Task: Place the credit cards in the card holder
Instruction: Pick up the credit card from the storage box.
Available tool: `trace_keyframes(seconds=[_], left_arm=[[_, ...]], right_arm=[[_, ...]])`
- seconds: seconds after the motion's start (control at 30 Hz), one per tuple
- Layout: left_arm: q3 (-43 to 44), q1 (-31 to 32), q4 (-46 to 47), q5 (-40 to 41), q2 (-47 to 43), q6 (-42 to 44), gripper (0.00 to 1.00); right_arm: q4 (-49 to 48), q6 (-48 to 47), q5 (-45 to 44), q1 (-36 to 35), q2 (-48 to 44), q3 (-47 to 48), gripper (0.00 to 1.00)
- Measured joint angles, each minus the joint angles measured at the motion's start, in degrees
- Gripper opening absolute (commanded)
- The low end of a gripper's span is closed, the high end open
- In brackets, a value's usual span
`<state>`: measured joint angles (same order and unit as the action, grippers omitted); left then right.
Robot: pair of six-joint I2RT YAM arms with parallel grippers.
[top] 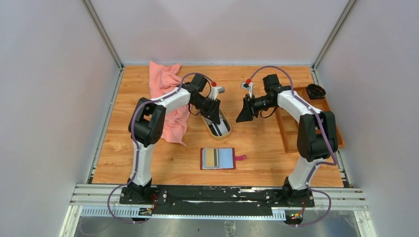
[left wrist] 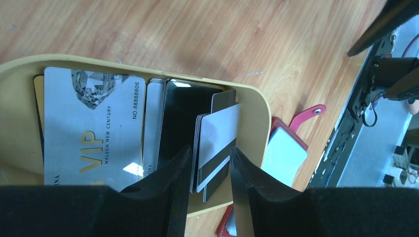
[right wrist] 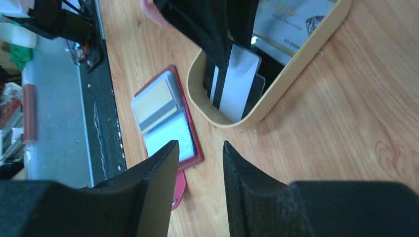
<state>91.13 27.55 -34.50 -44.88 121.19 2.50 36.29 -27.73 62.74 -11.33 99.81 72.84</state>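
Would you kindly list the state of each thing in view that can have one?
card holder, open flat on the table, one card in a pocket.
credit cards, lying in the dish, a few standing on edge.
left tool, straddling the standing cards; grip unclear.
right tool, open, empty, above the table.
cloth, crumpled.

pink cloth [top: 163,81], tan dish [left wrist: 254,123]; wooden tray [top: 289,133]
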Motion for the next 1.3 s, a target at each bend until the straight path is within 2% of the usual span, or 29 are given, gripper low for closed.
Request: trace_keyframes(seconds=[0.47,0.9,1.3], left_arm=[[-8.2,0.0,7.1,-4.1,-4.1,-4.0,0.37],[-12.5,0.0,10.5,-3.5,-6.7,-5.6,0.14],[-12.8,0.0,10.9,-3.5,-6.7,-5.6,0.11]], right_arm=[[-2.1,6.9,2.2,-5.0,9.0,7.8,0.47],[-2.3,7.7,1.7,-6.8,14.0,12.7,0.48],[-2.3,7.0,0.0,-8.0,15.6,13.4,0.48]])
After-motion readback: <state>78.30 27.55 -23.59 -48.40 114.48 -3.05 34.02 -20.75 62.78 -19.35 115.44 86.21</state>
